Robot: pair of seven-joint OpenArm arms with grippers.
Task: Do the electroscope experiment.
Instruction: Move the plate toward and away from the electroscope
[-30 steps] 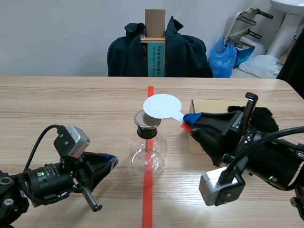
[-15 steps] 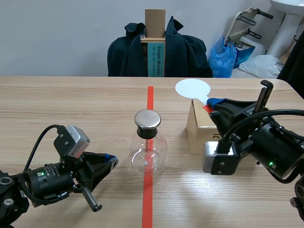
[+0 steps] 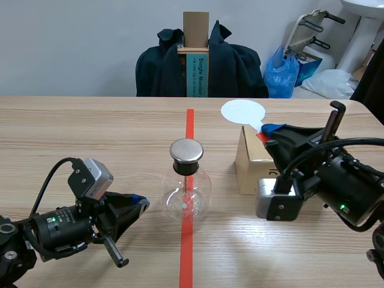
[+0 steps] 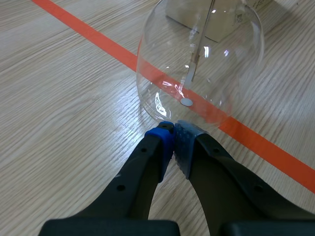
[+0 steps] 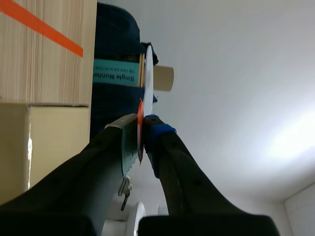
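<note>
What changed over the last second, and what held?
The right gripper, shut on the white disc, carried it from over the metal cap of the flask rightward and farther away, to above the cardboard box, then stopped. The flask and the shut left gripper stayed put.

pale grey wall [image 3: 72,42], wooden table [image 3: 90,132], dark coats [image 3: 235,67] and blue bag [image 3: 282,73] behind

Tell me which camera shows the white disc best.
The scene view: the disc shows its whole round face, with its handle pinched in the right fingers. The right wrist view shows it only edge-on; the left wrist view misses it.
</note>
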